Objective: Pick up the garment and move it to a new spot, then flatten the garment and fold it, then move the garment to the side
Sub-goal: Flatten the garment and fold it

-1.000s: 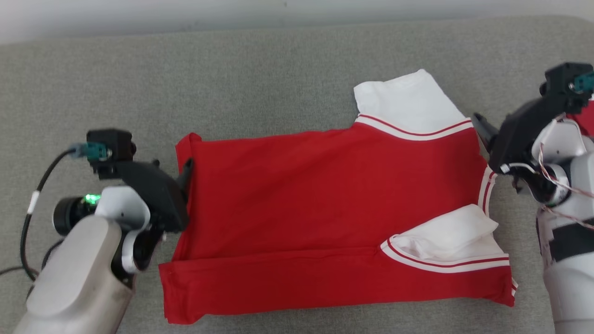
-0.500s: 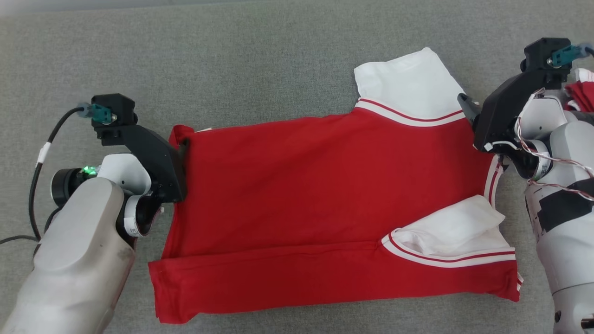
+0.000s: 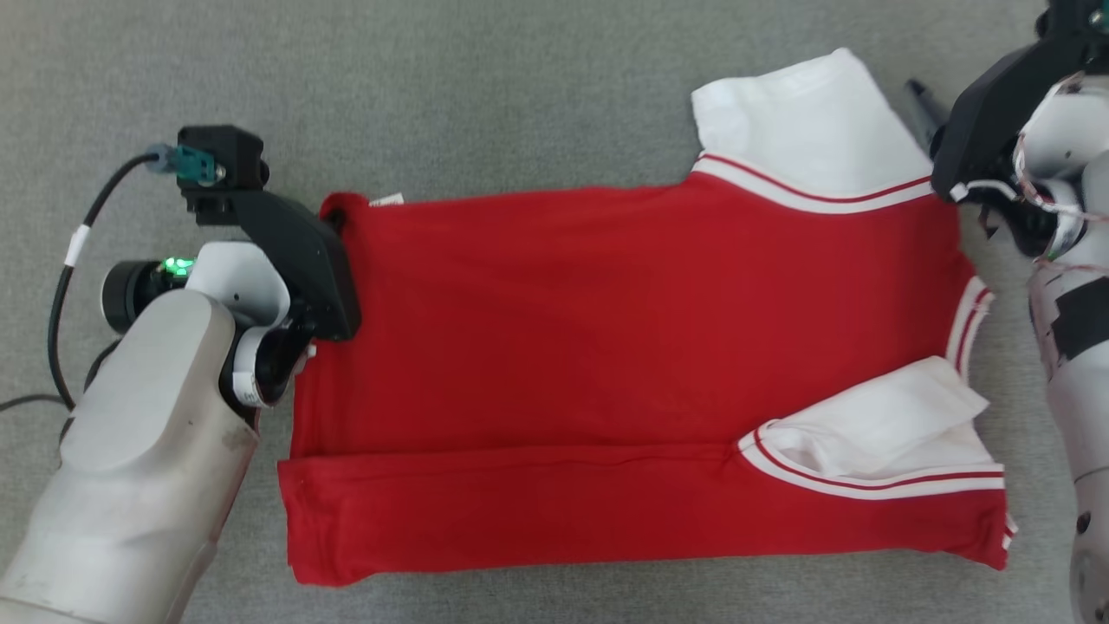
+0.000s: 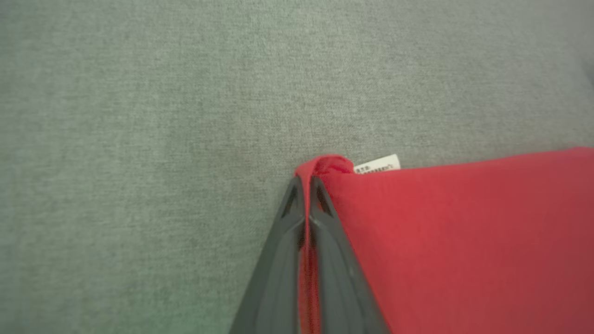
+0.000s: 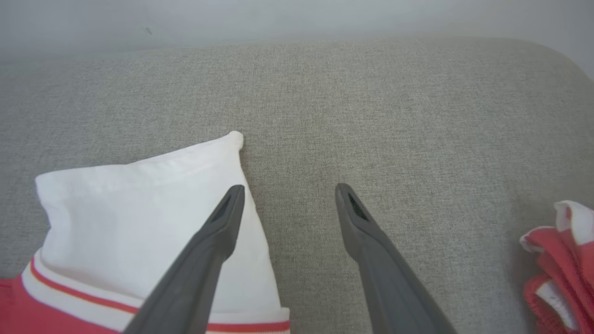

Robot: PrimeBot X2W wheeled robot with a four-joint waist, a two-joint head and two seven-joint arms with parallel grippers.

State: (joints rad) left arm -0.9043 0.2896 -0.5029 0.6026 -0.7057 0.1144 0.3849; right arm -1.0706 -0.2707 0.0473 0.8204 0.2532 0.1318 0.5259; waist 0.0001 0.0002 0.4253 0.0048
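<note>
garment (image 3: 624, 347): red shirt with white sleeves, lying flat on the grey cloth surface (image 3: 520, 104); hem end toward the left arm, neck end toward the right arm.
near edge: folded over onto the body as a long red band (image 3: 520, 520), with the near sleeve (image 3: 875, 425) crumpled on top at the neck end.
far sleeve (image 3: 797, 121): spread out, white, red-and-white trim at its base.
left end effector (image 4: 304, 185): pinched tight on the far hem corner; red cloth squeezed between the two fingers (image 4: 278, 260), a small bulge of cloth past the tips.
tag (image 4: 377, 164): white, peeking out just beside that corner.
right end effector (image 5: 288, 188): spread wide, holding nothing; one finger over the edge of the far sleeve, the other over bare surface; cannot tell whether touching.
other cloth (image 5: 564, 250): red and white, bunched at the right edge of the right wrist view, apart from the shirt.
</note>
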